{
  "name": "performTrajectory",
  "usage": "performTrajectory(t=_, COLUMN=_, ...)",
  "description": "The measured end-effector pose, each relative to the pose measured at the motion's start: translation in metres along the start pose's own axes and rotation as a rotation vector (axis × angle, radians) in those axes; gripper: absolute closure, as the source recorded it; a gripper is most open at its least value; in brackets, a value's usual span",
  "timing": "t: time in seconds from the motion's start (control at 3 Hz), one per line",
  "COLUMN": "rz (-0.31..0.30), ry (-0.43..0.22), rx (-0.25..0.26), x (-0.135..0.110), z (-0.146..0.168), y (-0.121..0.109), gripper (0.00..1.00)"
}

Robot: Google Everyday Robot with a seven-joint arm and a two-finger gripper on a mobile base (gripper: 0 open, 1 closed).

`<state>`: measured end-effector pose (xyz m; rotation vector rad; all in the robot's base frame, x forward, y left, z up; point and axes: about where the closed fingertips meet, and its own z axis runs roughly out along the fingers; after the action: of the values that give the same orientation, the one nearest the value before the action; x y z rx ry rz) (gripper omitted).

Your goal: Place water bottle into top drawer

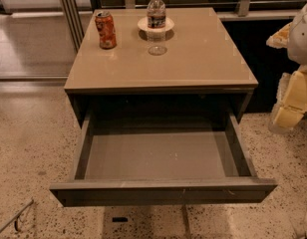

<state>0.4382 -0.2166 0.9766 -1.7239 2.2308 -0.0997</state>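
Observation:
The water bottle (156,22), clear with a white cap and a dark label band, stands upright at the back middle of the tan cabinet top (193,63), by a small white disc (143,25). The top drawer (163,191) is pulled wide open below the cabinet top, and its flat grey floor is bare. My gripper (273,81) hangs at the right edge of the view, off the cabinet's right side, well away from the bottle. Its yellowish fingers (292,101) stand apart and hold nothing.
An orange soda can (105,30) stands upright at the back left of the cabinet top, left of the bottle. The cabinet stands on a speckled floor (29,148). A metal post (70,9) rises behind it on the left, and a dark wall with a rail runs behind.

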Motion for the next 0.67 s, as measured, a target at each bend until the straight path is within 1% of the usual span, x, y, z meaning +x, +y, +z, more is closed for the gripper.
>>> performTrajectory(t=0.33, rz=0.000, ry=0.000, rx=0.000, x=0.000, z=0.000, y=0.000, gripper=0.00)
performTrajectory(t=0.67, rz=-0.001, ry=-0.033, rx=0.022, x=-0.004, z=0.003, y=-0.014, gripper=0.00)
